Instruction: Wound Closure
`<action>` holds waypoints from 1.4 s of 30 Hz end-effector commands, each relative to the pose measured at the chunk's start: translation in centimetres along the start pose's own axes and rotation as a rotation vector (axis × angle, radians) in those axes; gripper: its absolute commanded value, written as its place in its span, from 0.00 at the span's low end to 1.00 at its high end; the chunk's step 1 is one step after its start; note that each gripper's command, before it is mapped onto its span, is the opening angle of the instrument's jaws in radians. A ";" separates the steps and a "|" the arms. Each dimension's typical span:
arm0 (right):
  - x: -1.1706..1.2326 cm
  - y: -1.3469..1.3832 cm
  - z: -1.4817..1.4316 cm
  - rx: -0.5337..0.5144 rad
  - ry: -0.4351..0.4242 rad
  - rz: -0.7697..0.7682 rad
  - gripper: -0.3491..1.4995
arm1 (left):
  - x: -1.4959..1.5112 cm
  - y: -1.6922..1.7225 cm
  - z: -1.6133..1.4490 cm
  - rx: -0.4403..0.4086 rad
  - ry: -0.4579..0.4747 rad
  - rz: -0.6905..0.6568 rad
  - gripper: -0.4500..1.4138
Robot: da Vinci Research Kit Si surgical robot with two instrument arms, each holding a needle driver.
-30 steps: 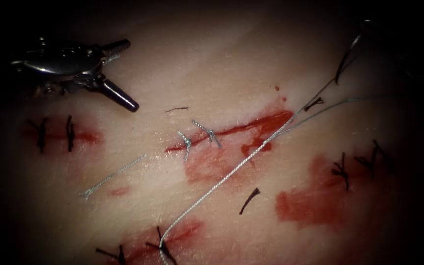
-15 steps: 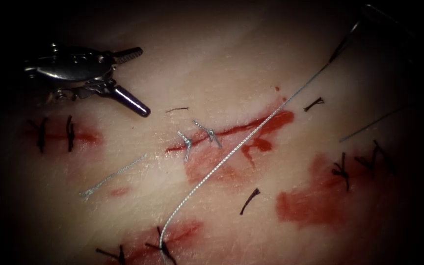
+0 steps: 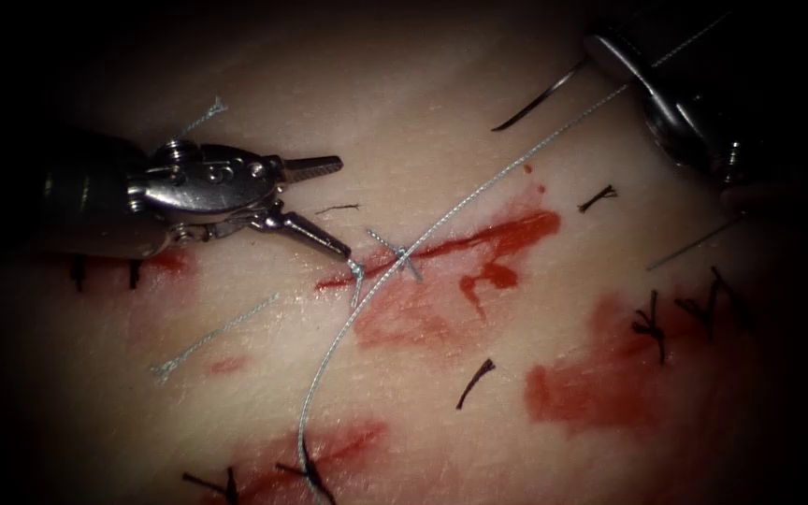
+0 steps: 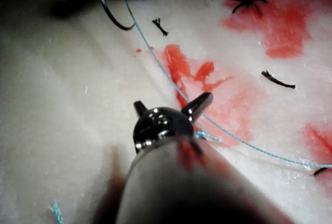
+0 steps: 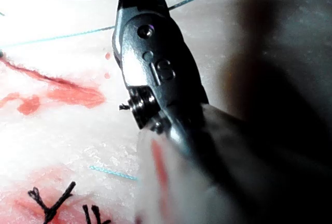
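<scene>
One curved needle (image 3: pixel 537 103) sits above the cut (image 3: pixel 441 251), clear of the tissue (image 3: pixel 404 140), gripped near its rear end by the right pincer (image 3: pixel 600 58). One thread (image 3: pixel 441 220) crosses the cut. Left pincer (image 3: pixel 334 210) gapes empty at the cut's left end, beside two pale stitches (image 3: pixel 381 257).

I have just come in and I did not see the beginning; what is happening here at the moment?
Bench suturing practice on the tissue. The right tool holds the curved needle near its thread end, lifted off the tissue. The thread runs from there across the cut towards the near edge. The left tool has its jaws open, holding nothing, one tip at a stitch on the cut's left end.
</scene>
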State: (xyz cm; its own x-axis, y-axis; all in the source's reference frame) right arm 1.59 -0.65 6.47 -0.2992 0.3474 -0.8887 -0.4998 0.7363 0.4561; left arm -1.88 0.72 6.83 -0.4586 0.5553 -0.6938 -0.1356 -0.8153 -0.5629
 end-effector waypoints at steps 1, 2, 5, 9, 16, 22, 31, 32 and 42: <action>-0.07 -0.09 0.10 0.021 0.003 0.000 0.00 | -0.02 -0.01 0.09 0.003 0.000 -0.001 0.65; -0.08 -0.10 0.11 0.037 0.003 0.000 0.00 | -0.01 -0.02 0.12 0.008 0.000 -0.002 0.65; -0.08 -0.11 0.13 0.065 0.004 0.001 0.00 | 0.02 -0.01 0.16 0.018 0.001 -0.032 0.64; -0.02 -0.13 0.17 0.062 0.001 0.037 0.00 | 0.04 0.11 0.23 0.000 -0.003 -0.096 0.66; -0.01 -0.22 0.29 0.120 0.006 0.048 0.00 | 0.01 0.26 0.51 -0.056 -0.030 -0.114 0.75; -0.04 -0.32 0.28 0.278 0.017 0.121 0.00 | 0.04 0.37 0.63 -0.123 -0.054 -0.210 0.48; 0.01 -0.49 0.34 0.608 0.106 0.236 0.00 | -0.01 0.32 1.19 -0.178 -0.070 -0.161 0.69; -0.03 -0.51 0.35 0.629 0.076 0.191 0.00 | -0.02 0.26 1.23 -0.152 -0.060 -0.155 0.74; 0.03 -0.44 0.32 0.519 0.245 -0.434 0.00 | -0.08 -0.28 0.94 0.070 0.012 -0.185 0.60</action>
State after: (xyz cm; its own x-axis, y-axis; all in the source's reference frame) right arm 1.98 -0.79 6.19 -0.3629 -0.1326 -0.9224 -0.1788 0.9813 -0.0707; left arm -2.54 0.78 7.40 -0.4095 0.6915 -0.5950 -0.2815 -0.7162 -0.6386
